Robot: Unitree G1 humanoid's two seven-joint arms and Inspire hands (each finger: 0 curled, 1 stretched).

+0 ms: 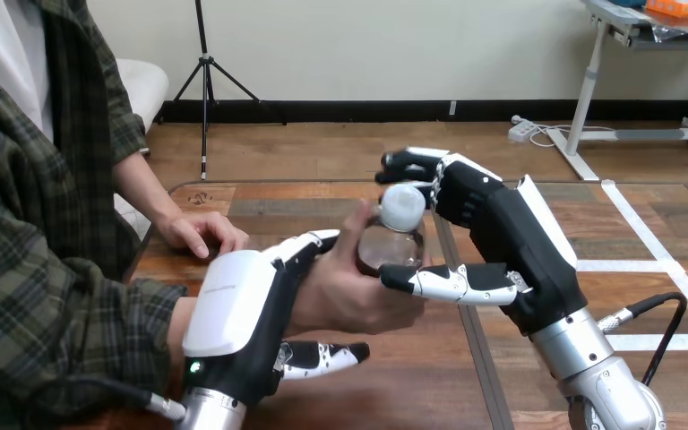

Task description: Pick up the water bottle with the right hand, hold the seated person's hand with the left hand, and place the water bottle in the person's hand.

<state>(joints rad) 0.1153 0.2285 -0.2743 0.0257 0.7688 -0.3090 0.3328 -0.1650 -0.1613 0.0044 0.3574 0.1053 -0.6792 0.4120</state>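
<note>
Bench open at right and near. Left hand clasps person's hand. Right hand, fingers over the cap and thumb beneath, is open around water bottle, which sits in person's hand.

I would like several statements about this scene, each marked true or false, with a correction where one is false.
1. The water bottle has a white cap. True.
2. The person's hand at the view's middle grips the water bottle. True.
3. The left hand hangs free, touching nothing. False: its fingers curl round the person's wrist.
4. The person's hand at the view's left holds a cup. False: it rests empty on the table.
5. The right hand is far from the water bottle. False: it is right beside it.
</note>
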